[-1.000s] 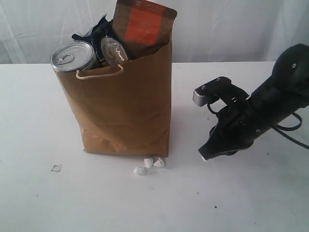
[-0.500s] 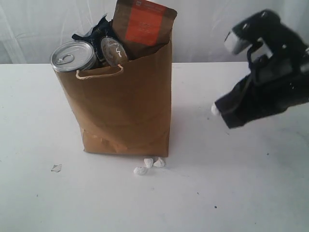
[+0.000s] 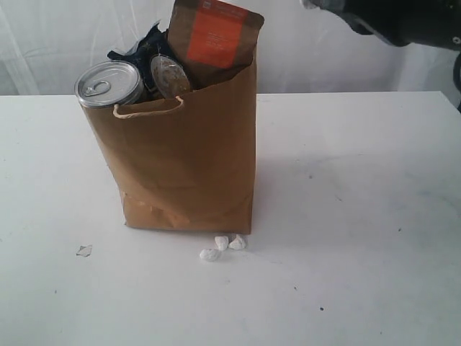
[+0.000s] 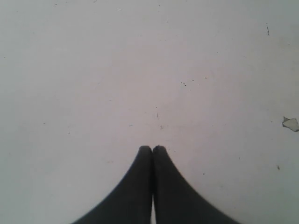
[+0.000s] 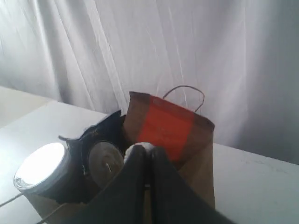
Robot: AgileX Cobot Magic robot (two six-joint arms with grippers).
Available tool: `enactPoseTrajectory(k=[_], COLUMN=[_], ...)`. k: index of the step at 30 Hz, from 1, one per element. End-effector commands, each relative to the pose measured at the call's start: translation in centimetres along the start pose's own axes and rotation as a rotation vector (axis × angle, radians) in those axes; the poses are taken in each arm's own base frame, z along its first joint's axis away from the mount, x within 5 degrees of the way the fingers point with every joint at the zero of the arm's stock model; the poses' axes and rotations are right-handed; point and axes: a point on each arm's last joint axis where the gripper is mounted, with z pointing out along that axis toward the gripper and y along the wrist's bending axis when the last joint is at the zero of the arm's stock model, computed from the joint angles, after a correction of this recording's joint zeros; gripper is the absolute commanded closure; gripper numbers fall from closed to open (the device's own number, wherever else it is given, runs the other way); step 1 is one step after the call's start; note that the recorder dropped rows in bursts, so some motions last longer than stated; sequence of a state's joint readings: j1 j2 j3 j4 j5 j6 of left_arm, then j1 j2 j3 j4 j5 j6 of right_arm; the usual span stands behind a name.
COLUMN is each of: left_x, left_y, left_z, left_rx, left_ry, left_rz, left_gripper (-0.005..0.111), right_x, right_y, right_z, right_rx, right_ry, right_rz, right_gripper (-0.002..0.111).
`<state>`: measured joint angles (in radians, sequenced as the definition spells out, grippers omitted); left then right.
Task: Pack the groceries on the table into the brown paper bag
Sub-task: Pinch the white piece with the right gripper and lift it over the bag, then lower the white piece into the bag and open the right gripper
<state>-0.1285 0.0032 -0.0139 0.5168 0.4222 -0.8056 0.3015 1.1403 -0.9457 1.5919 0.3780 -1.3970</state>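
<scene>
The brown paper bag (image 3: 187, 166) stands upright on the table (image 3: 360, 216). Sticking out of its top are the dark jar with the silver pull-tab lid (image 3: 109, 83), the orange-labelled brown pouch (image 3: 216, 36), a second jar lid (image 3: 170, 75) and a dark blue pack (image 3: 144, 43). My right gripper (image 3: 315, 4) is high at the top right, shut on a small white lump (image 5: 140, 148). In the right wrist view it (image 5: 145, 151) is in front of the bag (image 5: 201, 172) and the pouch (image 5: 166, 126). My left gripper (image 4: 152, 149) is shut and empty over bare tabletop (image 4: 140, 70).
Three small white lumps (image 3: 222, 246) lie on the table at the bag's front right corner. A tiny pale scrap (image 3: 85, 250) lies at the front left, also in the left wrist view as the scrap (image 4: 290, 123). White curtain (image 3: 346, 58) hangs behind.
My right arm has risen from the table beside the bag to the top right of the exterior view, carrying the white lump. The bag and its contents have not moved.
</scene>
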Motion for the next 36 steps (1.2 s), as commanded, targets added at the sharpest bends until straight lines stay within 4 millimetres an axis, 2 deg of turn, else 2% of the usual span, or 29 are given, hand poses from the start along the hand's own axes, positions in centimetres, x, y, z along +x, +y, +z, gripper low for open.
enactPoseTrajectory(k=[1, 4, 7, 14, 27, 33, 36], left_x=[0.6, 0.6, 0.6, 0.6, 0.6, 0.6, 0.6], left_y=[0.2, 0.2, 0.2, 0.2, 0.2, 0.2, 0.2], left_z=[0.1, 0.1, 0.1, 0.1, 0.1, 0.1, 0.1], left_rx=[-0.021, -0.021, -0.021, -0.021, -0.021, -0.021, -0.021], left_ry=[0.044, 0.044, 0.044, 0.044, 0.044, 0.044, 0.044], left_rz=[-0.008, -0.008, -0.008, -0.008, -0.008, -0.008, -0.008], left_gripper=[0.107, 0.107, 0.107, 0.107, 0.107, 0.107, 0.107], right_x=[0.5, 1.3, 2.2, 3.2, -0.5, 1.4, 2.3], right_y=[0.8, 1.8, 1.9, -0.2, 0.0, -1.2, -0.8], right_z=[1.8, 3.4, 4.5, 6.9, 7.7, 9.5, 10.0], right_rx=[-0.193, -0.42, -0.532, -0.38, -0.362, -0.354, -0.454], right_ry=[-0.012, -0.004, 0.007, 0.066, -0.04, 0.014, 0.021], right_rz=[-0.122, -0.198, -0.212, -0.198, -0.319, -0.319, -0.291], right_gripper=[0.108, 0.108, 0.108, 0.108, 0.108, 0.108, 0.108])
